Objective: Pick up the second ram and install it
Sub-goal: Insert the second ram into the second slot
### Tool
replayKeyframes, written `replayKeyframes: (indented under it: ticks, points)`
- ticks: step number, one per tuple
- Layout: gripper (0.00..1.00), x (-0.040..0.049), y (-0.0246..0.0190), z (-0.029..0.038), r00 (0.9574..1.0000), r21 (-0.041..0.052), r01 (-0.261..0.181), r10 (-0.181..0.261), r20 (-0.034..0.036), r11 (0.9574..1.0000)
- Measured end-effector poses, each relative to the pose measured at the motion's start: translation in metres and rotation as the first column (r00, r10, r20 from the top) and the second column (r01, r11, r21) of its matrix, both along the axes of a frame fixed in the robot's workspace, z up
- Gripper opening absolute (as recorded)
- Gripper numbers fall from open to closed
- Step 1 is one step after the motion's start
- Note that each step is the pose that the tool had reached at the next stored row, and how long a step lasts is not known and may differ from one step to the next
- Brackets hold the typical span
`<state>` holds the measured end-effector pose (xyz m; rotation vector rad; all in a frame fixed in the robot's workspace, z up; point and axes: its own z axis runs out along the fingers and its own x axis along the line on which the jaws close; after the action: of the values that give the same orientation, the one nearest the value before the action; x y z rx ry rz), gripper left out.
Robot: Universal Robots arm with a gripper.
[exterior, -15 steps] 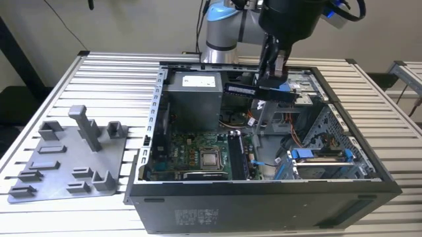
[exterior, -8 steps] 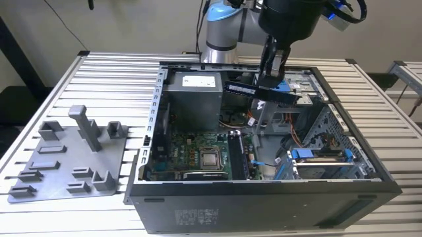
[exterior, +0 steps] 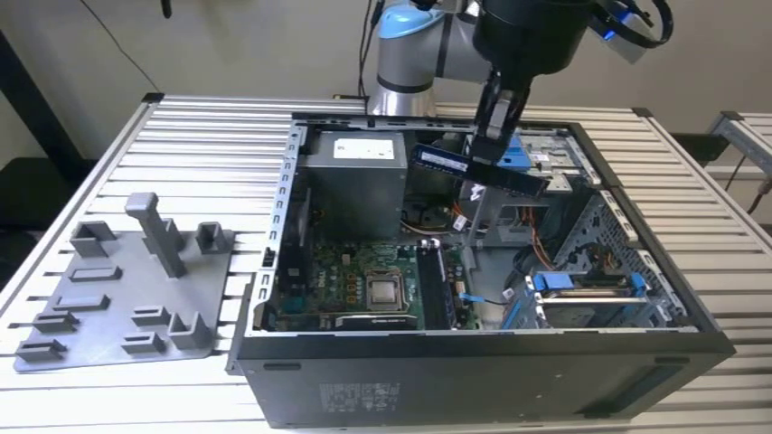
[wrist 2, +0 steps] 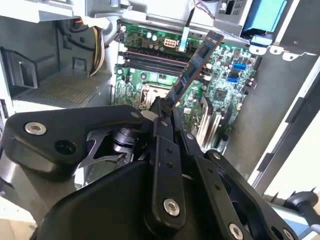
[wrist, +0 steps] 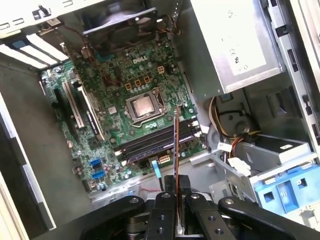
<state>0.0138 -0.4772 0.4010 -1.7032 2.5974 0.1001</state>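
The second ram (exterior: 476, 170) is a dark stick with small chips, held in the air over the open PC case (exterior: 483, 380), above its back half. My gripper (exterior: 493, 145) is shut on it from above. The stick hangs roughly level and slightly tilted. In the second wrist view the ram (wrist 2: 196, 67) sticks out from between the black fingers (wrist 2: 161, 111), over the motherboard. In the first wrist view the ram (wrist: 176, 145) shows edge-on, running from the gripper (wrist: 177, 186) toward the long memory slots (wrist: 150, 144) beside the processor socket (wrist: 144, 106).
The green motherboard (exterior: 362, 285) lies on the case floor, with the grey power supply (exterior: 353, 176) behind it and a blue drive bracket (exterior: 579, 285) at the exterior view's right. A grey plastic tray with upright posts (exterior: 121, 298) sits on the slatted table at the left.
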Motion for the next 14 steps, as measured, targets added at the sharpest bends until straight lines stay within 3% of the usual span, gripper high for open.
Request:
replayKeyframes:
  ticks: [7,14]
  points:
    - [0.14,-0.0001,0.0000,-0.0002,0.9956,-0.0001,0.093,-0.093,0.0000,0.9956]
    - [0.14,-0.0002,0.0000,-0.0006,0.9823,0.0000,0.187,-0.187,0.0000,0.9823]
